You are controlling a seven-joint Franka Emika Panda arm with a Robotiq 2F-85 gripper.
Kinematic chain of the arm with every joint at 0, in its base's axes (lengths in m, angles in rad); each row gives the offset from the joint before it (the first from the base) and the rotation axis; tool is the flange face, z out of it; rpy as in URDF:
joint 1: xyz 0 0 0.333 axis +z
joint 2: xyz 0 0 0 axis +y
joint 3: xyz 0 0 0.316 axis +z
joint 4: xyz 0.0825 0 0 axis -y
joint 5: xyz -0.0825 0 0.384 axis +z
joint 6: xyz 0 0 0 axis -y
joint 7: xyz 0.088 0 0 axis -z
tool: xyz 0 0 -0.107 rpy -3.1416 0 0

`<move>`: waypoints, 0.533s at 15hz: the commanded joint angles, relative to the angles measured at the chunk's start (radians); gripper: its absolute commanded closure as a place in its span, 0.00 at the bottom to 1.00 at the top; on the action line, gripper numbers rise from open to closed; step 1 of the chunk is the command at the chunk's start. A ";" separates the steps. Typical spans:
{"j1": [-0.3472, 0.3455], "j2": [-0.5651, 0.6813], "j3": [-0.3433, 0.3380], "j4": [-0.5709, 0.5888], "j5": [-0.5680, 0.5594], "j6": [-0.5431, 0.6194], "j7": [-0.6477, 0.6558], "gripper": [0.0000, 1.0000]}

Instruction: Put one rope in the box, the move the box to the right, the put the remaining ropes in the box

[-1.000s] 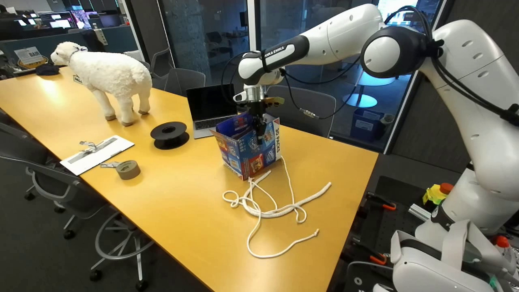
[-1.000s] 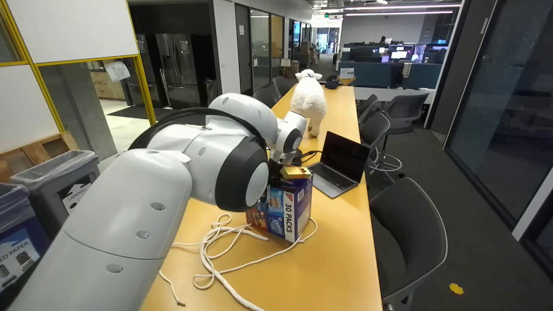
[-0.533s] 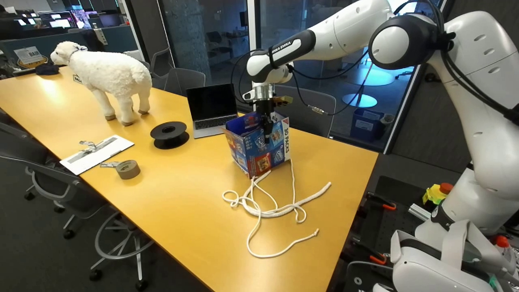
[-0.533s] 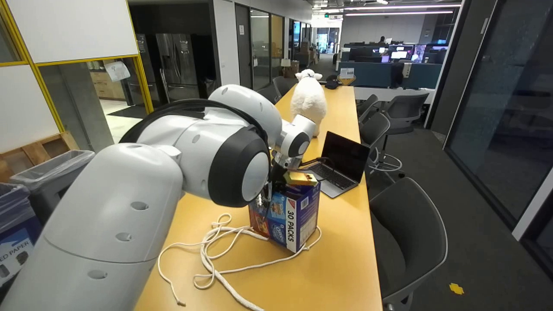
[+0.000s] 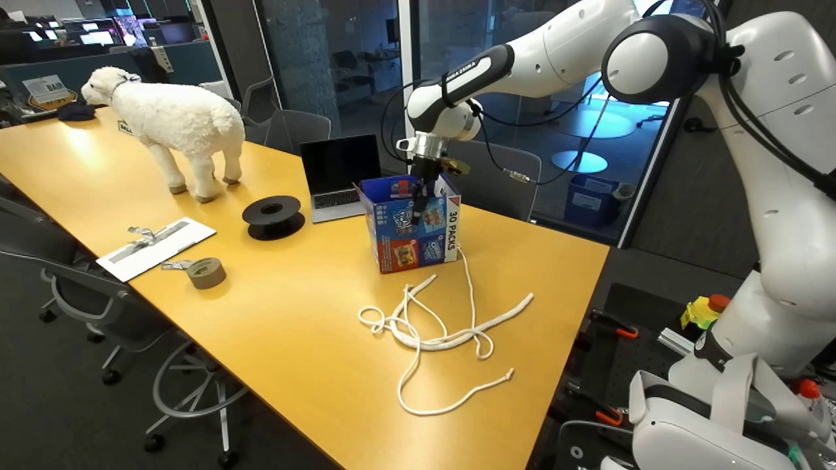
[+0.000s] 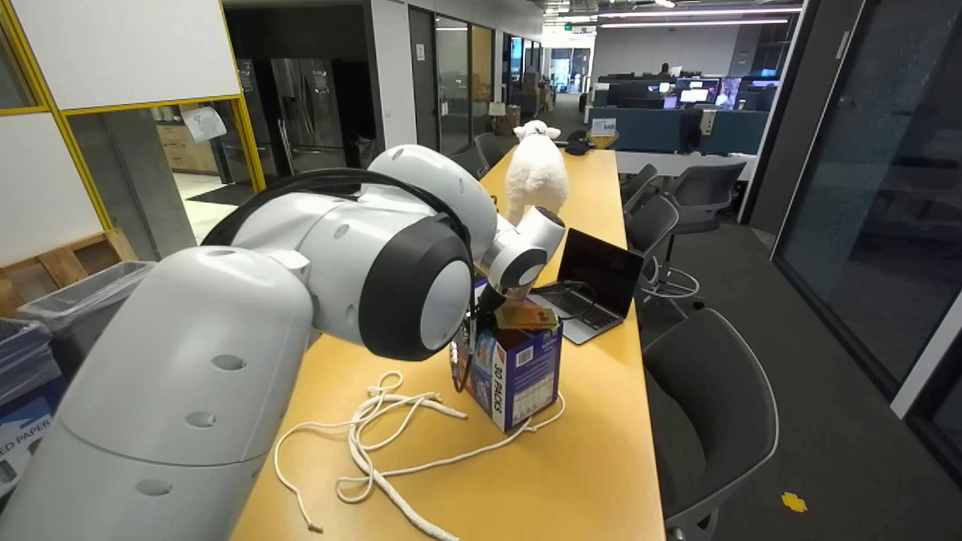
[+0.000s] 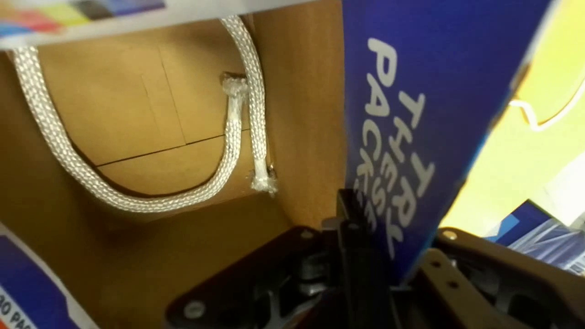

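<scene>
The blue printed box [image 5: 418, 236] is on the yellow table, its open top facing up. My gripper [image 5: 418, 210] is shut on its upper wall, with one finger inside and the far one hidden behind the blue flap [image 7: 411, 123] in the wrist view. Inside the box, a thick white rope [image 7: 146, 204] lies curved along the cardboard bottom. More white ropes lie tangled outside: a thick one [image 5: 450, 341] and a thin one [image 5: 431, 414]. One thin strand [image 6: 481, 453] runs up to the foot of the box and passes out of sight around it.
An open laptop [image 6: 594, 278] stands close behind the box. Further along are a black spool [image 5: 273, 219], a tape roll [image 5: 206, 273], a white panel [image 5: 157, 249] and a toy sheep [image 5: 176, 121]. Chairs [image 6: 714, 421] line the table's sides.
Box and gripper have shifted together only a little, and the box has turned so its printed side faces an exterior camera more squarely. The loose ropes have hardly moved.
</scene>
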 commanded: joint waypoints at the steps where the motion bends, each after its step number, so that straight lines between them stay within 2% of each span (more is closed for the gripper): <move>1: -0.002 -0.006 0.009 -0.040 0.034 0.101 -0.007 0.99; 4: 0.011 -0.005 -0.001 -0.047 0.010 0.131 0.024 0.98; 5: 0.019 -0.010 -0.009 -0.052 -0.003 0.129 0.049 0.73; 6: 0.023 -0.014 -0.015 -0.053 -0.010 0.129 0.077 0.73; 7: 0.026 -0.020 -0.019 -0.055 -0.013 0.133 0.104 0.68; 8: 0.030 -0.028 -0.024 -0.062 -0.012 0.151 0.139 0.60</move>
